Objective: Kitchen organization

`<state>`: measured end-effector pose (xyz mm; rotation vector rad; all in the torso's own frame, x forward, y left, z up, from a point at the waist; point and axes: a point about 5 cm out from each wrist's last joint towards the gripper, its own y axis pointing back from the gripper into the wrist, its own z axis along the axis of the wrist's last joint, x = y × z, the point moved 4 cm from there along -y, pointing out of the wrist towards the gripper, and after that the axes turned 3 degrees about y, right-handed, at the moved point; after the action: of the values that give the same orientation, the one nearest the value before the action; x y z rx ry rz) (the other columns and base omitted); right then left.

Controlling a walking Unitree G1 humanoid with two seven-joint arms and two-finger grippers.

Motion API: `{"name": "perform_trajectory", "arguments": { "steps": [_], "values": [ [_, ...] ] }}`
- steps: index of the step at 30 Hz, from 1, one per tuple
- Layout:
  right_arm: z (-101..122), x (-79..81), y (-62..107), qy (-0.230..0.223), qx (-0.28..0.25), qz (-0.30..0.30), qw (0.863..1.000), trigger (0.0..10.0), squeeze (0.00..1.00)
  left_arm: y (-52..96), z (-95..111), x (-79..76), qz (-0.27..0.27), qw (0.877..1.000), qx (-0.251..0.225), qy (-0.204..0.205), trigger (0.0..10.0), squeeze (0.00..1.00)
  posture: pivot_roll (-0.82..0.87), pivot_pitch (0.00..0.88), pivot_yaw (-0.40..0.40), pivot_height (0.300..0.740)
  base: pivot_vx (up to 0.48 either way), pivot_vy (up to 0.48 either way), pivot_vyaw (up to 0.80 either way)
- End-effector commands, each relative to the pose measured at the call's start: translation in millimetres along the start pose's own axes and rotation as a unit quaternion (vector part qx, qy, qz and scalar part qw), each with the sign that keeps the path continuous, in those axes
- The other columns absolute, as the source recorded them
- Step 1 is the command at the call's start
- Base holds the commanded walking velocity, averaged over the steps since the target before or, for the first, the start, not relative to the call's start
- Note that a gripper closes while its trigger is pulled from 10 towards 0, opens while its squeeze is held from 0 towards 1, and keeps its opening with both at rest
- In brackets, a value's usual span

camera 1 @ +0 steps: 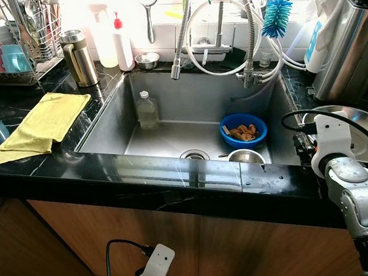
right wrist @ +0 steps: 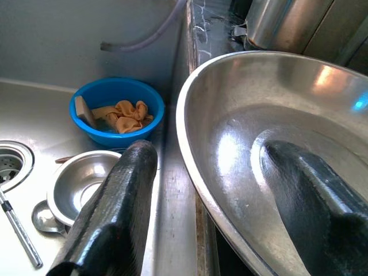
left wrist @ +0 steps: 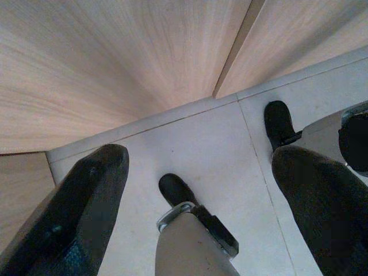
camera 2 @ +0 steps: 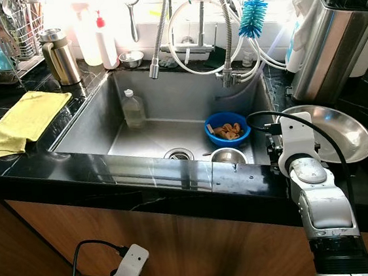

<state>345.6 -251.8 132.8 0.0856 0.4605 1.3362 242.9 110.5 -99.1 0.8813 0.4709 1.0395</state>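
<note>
Right wrist view shows the right hand (right wrist: 207, 201) spread wide, straddling the near rim of the large shallow steel basin (right wrist: 276, 144) on the black stone surface (camera 1: 175, 178) beside the sink (camera 1: 170, 136). Likely a grasp approach; next, closing on the rim.

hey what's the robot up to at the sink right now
The right gripper is open astride the rim of a large steel bowl on the counter right of the sink, one finger inside it, not yet gripping. The left gripper hangs idle by the cabinet. A blue bowl sits in the sink.
</note>
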Motion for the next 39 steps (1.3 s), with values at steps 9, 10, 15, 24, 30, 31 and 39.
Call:
{"name": "perform_trajectory", "arguments": {
  "steps": [9,10,15,24,30,31,39],
  "values": [
    [12,7.1,-4.0,0.001,-0.014,0.006,1.000,0.0,0.00,-0.6,3,-2.9,-0.005,1.000,-0.004,0.003,10.0,0.00,0.04,0.000,-0.059,0.736,0.000,0.000,0.00],
    [12,7.2,-4.3,0.001,-0.015,0.006,1.000,0.0,0.00,-0.6,3,-2.9,-0.005,1.000,-0.004,0.002,10.0,0.00,0.04,0.000,-0.059,0.736,0.000,0.000,0.00],
    [15,10.0,-5.4,0.000,-0.017,0.010,1.000,0.0,0.00,-0.6,2,-3.1,-0.005,1.000,-0.003,0.003,10.0,0.00,0.04,0.000,-0.061,0.736,0.000,0.000,0.00],
    [15,10.5,-6.0,0.000,-0.015,0.010,1.000,0.0,0.00,-0.6,2,-3.1,-0.005,1.000,-0.002,0.004,10.0,0.00,0.04,0.000,-0.062,0.736,0.000,0.000,0.00],
    [14,11.0,-6.2,0.001,-0.013,0.010,1.000,0.0,0.00,-0.4,2,-2.7,-0.005,1.000,-0.002,0.003,10.0,0.00,0.04,0.000,-0.061,0.736,0.000,0.000,0.00],
    [14,11.0,-6.2,0.001,-0.013,0.010,1.000,0.0,0.00,-0.4,2,-2.7,-0.005,1.000,-0.002,0.003,10.0,0.00,0.04,0.000,-0.061,0.736,0.000,0.000,0.00],
    [17,14.4,-6.5,0.003,-0.021,0.014,1.000,9.0,0.00,-0.2,0,-2.0,-0.004,1.000,-0.001,0.003,10.0,0.00,0.04,0.000,-0.061,0.736,0.000,0.000,0.00]
  ]
}}
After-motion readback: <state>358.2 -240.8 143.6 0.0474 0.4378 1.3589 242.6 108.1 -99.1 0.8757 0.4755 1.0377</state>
